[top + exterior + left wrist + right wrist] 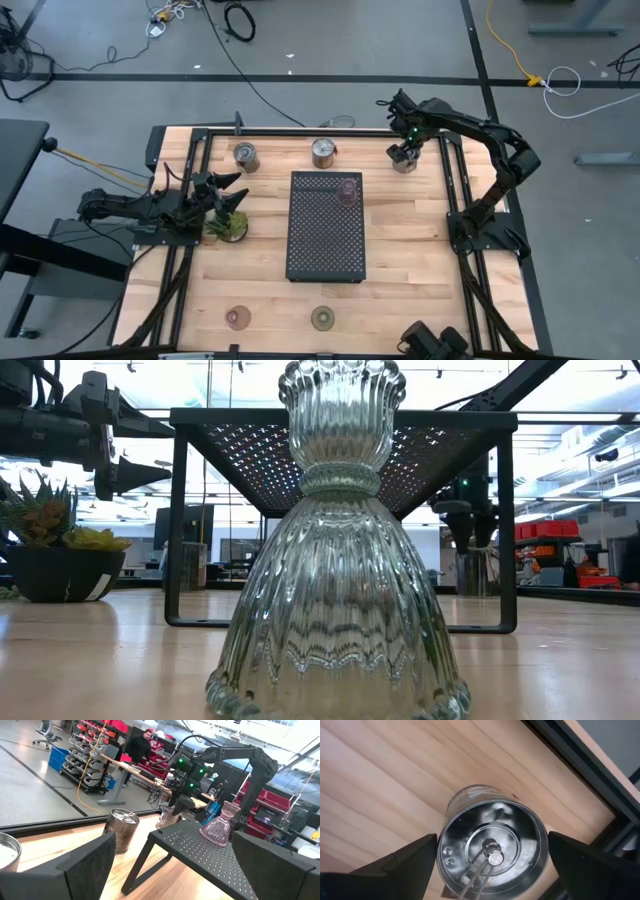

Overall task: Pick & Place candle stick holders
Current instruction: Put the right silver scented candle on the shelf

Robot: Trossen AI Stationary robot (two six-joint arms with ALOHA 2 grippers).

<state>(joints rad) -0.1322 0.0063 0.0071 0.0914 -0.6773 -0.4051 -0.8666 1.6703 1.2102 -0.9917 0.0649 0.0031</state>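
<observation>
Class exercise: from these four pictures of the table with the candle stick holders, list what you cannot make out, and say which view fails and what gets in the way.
- Low view: the clear glass holder fills the middle and hides much of the black tray behind it.
- High view: the right tool covers the silver cup below it; whether they touch cannot be told.
- Right wrist view: the silver cup is cut off by the picture's edge.
- High view: the left tool overlaps the plant, hiding part of it.

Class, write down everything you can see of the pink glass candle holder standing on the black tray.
The pink glass candle holder is clear, pink-tinted ribbed glass: a flared bell-shaped base, a narrow neck and a small cup on top. It stands upright on the black perforated tray, near the tray's far right corner. Only the tray touches it. Neither gripper is on it.
</observation>
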